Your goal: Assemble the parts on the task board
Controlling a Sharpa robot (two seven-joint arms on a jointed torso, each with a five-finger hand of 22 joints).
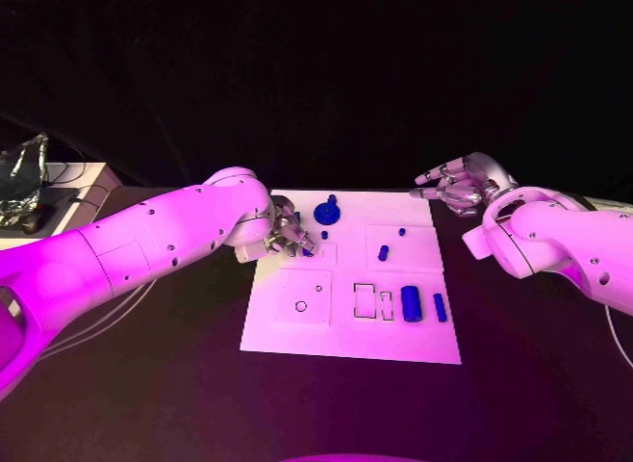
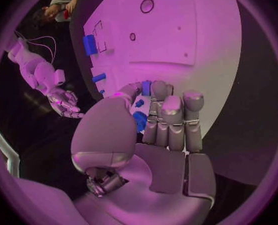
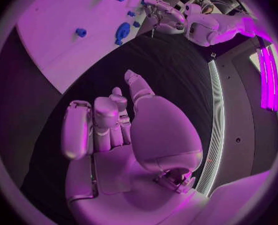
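White and flat, the task board point(image 1: 347, 327) lies in the middle of the black counter point(image 1: 150, 385), and we see the blue parts scattered over it: a round gear-like part point(image 1: 328, 210) near the far edge, a small peg point(image 1: 383, 253) toward the middle, a fat cylinder point(image 1: 411, 304) and a slimmer bar point(image 1: 441, 307) side by side near the front right corner. Outlined rectangular slots point(image 1: 364, 299) sit just left of the cylinder, and a small round hole point(image 1: 301, 306) marks the board's left half.

Around the board the counter is dark, and the room behind it is dark too. At the far left stands a pale box point(image 1: 81, 178) with a crumpled clear wrapping point(image 1: 18, 173) on top of it.

Our left hand point(image 1: 282, 236) reaches over the board's left edge, fingers curled downward onto the plate; from the left wrist view the fingers point(image 2: 170, 120) close around a small blue part point(image 2: 140, 120), thumb against it. Our right hand point(image 1: 460, 186) hovers past the board's far right corner, off the plate, its fingers loosely bent and apart with nothing between them.
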